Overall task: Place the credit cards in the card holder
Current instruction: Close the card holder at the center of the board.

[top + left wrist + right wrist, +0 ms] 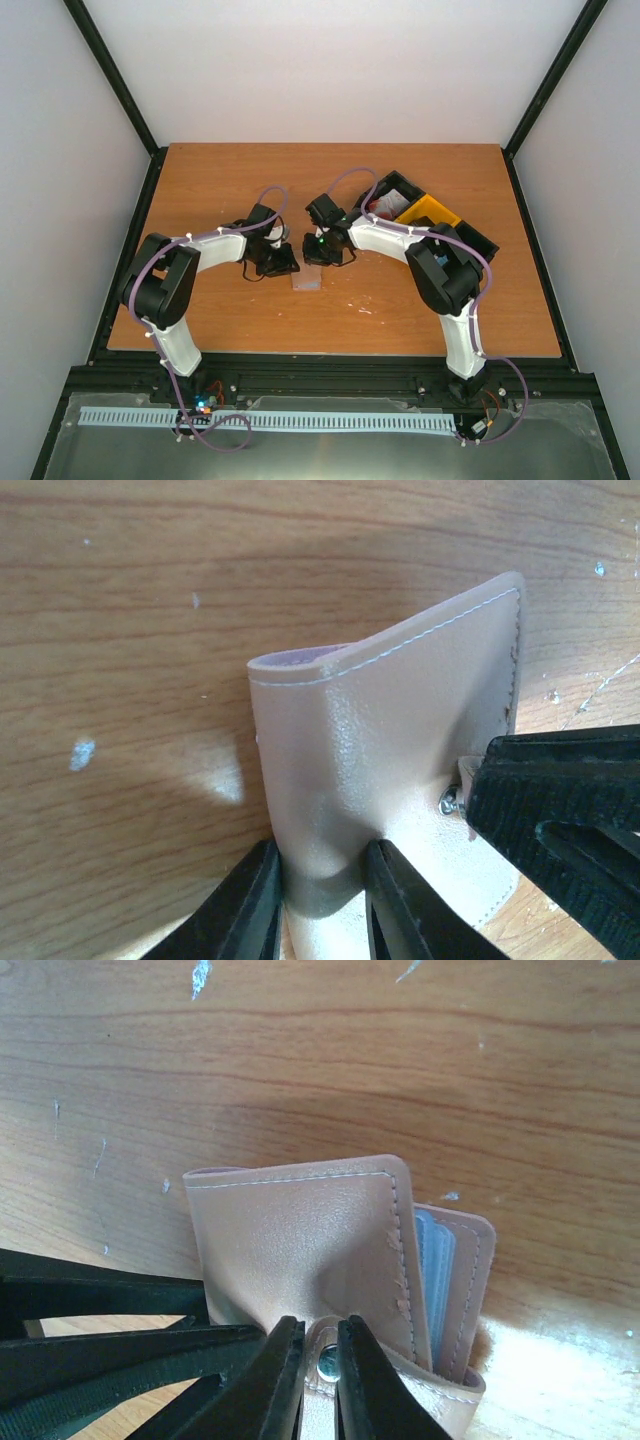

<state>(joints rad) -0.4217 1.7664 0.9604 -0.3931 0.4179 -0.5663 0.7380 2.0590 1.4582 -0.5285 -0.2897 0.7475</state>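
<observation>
The tan-pink card holder [306, 277] stands folded on the table between both grippers. In the left wrist view my left gripper [320, 905] is shut on the card holder's [390, 740] folded spine. In the right wrist view my right gripper [320, 1365] is shut on the snap tab of the card holder [300, 1240]. Its pale blue inside [435, 1260] shows at the right edge. A white-and-red stack of credit cards [386, 203] lies in the black bin. Grey and blue cards do not show.
A black bin [478, 238] with a yellow bin [428, 211] in it sits at the back right, behind the right arm. The wooden table [230, 180] has walls on three sides.
</observation>
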